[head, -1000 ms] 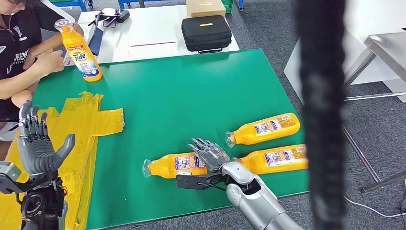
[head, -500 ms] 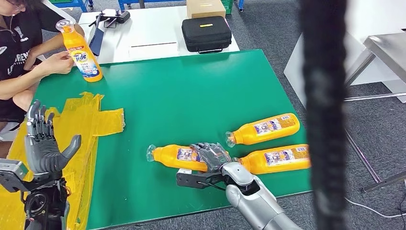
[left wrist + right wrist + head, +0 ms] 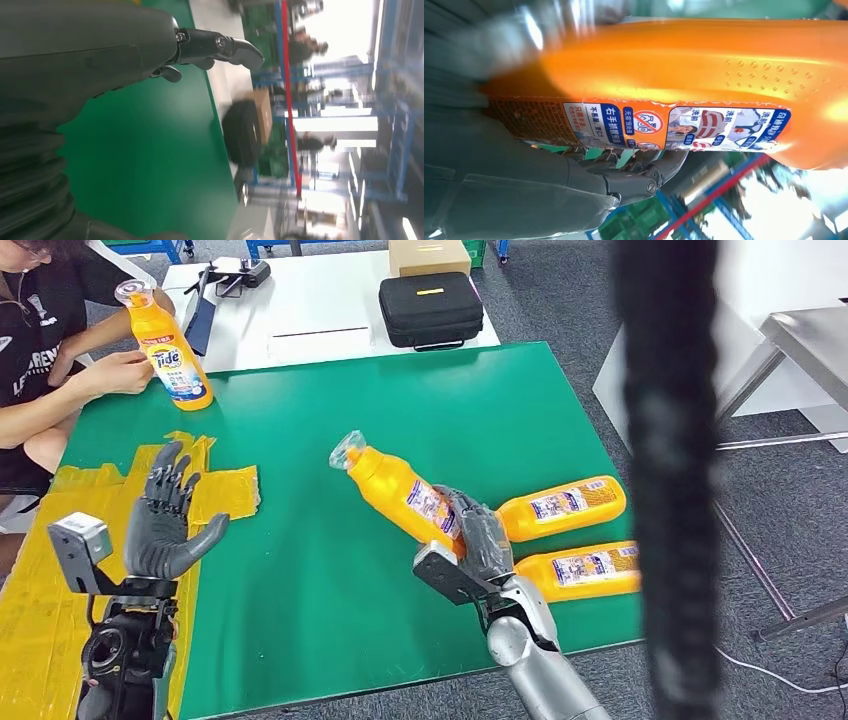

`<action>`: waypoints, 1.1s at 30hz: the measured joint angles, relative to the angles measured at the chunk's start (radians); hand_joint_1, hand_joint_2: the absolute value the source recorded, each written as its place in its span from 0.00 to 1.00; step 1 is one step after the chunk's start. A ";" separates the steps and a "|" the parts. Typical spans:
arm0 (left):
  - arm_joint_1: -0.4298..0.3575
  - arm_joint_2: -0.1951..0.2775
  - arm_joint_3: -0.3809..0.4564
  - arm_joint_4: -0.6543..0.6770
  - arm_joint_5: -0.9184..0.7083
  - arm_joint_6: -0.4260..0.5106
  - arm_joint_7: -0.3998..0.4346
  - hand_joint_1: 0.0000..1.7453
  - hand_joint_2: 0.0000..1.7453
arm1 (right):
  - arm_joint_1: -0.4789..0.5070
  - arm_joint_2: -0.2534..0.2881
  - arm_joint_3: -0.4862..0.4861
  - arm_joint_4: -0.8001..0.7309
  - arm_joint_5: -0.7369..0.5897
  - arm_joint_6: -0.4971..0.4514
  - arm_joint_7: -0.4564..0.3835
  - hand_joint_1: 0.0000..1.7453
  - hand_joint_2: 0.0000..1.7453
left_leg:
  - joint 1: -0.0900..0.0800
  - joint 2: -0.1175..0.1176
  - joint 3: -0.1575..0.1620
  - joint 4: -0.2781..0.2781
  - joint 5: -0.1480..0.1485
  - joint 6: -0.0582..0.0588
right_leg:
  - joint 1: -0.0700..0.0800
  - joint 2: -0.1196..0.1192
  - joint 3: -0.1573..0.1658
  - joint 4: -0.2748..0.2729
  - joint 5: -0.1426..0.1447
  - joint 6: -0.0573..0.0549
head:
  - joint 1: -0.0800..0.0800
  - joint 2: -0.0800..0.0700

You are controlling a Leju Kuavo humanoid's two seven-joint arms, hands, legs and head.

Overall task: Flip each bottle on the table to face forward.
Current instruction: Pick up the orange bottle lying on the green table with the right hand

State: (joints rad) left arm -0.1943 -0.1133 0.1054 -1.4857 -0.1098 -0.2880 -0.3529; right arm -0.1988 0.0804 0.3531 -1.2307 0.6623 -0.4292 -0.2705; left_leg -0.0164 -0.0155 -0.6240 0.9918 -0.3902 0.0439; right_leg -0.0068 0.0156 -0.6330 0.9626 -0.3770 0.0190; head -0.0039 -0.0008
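Observation:
My right hand (image 3: 478, 536) grips an orange bottle (image 3: 398, 488) by its lower body and holds it tilted above the green table (image 3: 330, 420), cap up and to the left. In the right wrist view the bottle's (image 3: 684, 80) back label faces the camera, with my fingers (image 3: 624, 175) wrapped under it. Two more orange bottles lie on their sides at the right: one (image 3: 556, 507) farther back, one (image 3: 580, 573) nearer the front edge. A fourth bottle (image 3: 168, 348) stands upright at the far left, touched by a person's hand (image 3: 118, 370). My left hand (image 3: 168, 517) is raised, open, over yellow tape.
Yellow tape (image 3: 190, 490) covers the table's left part. A person (image 3: 35, 330) sits at the far left corner. A white table behind holds a black case (image 3: 430, 308) and a cardboard box (image 3: 428, 255). A dark blurred vertical bar (image 3: 668, 480) blocks the right side.
My right hand has lifted the bottle off the table and tipped it up, cap rising to the upper left. My left hand has moved to the right, still open.

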 joint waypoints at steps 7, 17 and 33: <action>-0.028 0.001 -0.182 -0.004 -0.029 0.012 0.030 0.00 1.00 | -0.014 0.016 -0.034 -0.019 -0.114 -0.056 -0.092 1.00 1.00 | 0.000 0.000 0.000 0.000 0.000 0.000 | 0.000 0.000 0.000 0.000 0.000 0.000 | 0.000 0.000; -0.033 0.007 -0.333 0.001 0.048 -0.008 0.045 0.00 1.00 | -0.020 0.043 -0.028 -0.018 -0.152 -0.090 -0.174 0.97 1.00 | 0.000 0.000 -0.001 0.000 0.000 0.000 | 0.000 0.000 0.000 0.000 0.000 0.000 | 0.000 0.000; -0.074 0.024 -0.377 0.039 0.176 -0.009 0.094 0.00 1.00 | -0.045 0.050 0.051 -0.019 -0.227 0.000 -0.309 1.00 1.00 | 0.000 0.000 -0.001 0.000 0.000 0.000 | 0.000 0.000 0.000 0.000 0.000 0.000 | 0.000 0.000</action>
State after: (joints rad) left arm -0.2685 -0.0891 -0.2712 -1.4469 0.0658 -0.2974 -0.2588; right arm -0.2434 0.1308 0.4042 -1.2493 0.4353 -0.4295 -0.5799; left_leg -0.0164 -0.0155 -0.6249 0.9918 -0.3902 0.0441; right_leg -0.0068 0.0155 -0.6331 0.9627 -0.3769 0.0191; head -0.0039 -0.0008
